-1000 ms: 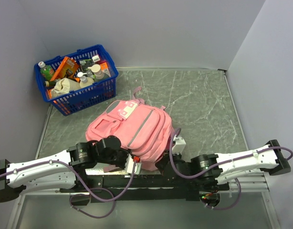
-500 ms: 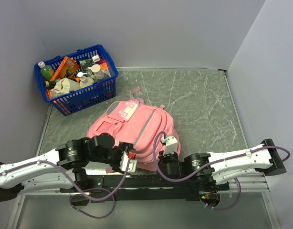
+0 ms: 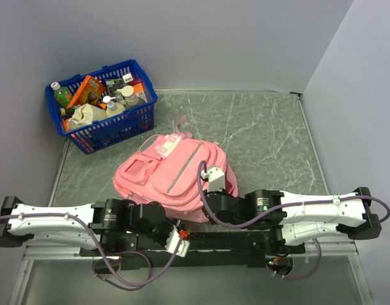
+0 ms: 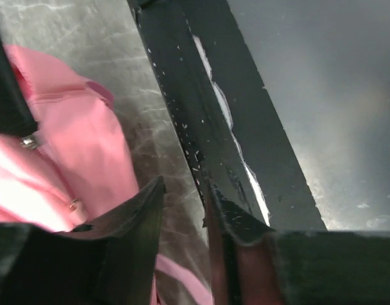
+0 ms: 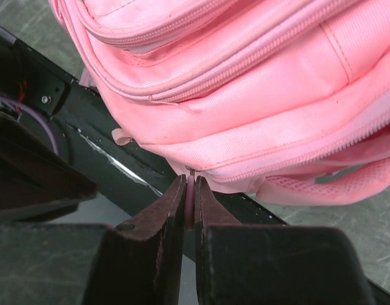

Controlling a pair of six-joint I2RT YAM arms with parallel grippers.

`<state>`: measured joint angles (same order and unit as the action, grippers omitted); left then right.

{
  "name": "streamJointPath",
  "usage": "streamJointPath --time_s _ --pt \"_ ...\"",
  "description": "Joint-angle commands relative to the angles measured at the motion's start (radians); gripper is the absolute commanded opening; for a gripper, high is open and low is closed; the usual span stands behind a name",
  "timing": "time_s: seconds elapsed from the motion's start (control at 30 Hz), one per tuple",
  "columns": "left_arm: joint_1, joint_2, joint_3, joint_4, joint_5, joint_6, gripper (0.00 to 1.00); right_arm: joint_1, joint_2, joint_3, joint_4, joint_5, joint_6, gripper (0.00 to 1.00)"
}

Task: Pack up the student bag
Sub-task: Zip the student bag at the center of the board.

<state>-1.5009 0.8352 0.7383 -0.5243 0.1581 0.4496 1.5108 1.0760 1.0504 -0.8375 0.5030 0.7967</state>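
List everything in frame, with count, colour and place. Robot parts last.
backpack: one, pink with a grey stripe, lying mid-table just beyond the arms
zip pull: one, pink, at the backpack's near edge
basket: one, blue plastic, far-left corner of the table
bottles and packets: several, mixed colours, in the basket; exact count unclear
table: one, grey marbled
mounting rail: one, black, near table edge
left arm: one, white and black, bottom left
right arm: one, white and black, bottom right
left gripper: black, slightly open, empty, over the rail
right gripper: black, pinching the zip pull
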Motion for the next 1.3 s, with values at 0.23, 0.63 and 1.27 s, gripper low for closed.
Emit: streamJointPath --time_s 0.23,0.63,1.27 --pt "0.086 0.048 -0.119 0.302 -0.367 -0.098 0.77 0.0 -0.074 -0.029 0.196 -0.081 0.022 0.0" --pt "0.185 0.097 -0.158 0.417 -0.39 -0.06 0.69 0.04 -0.057 -0.052 0.235 -0.104 0.036 0.0" --pt "0.183 0.085 -0.191 0.483 -0.374 -0.008 0.99 0.028 -0.007 -0.006 0.328 -0.279 -0.114 0.0"
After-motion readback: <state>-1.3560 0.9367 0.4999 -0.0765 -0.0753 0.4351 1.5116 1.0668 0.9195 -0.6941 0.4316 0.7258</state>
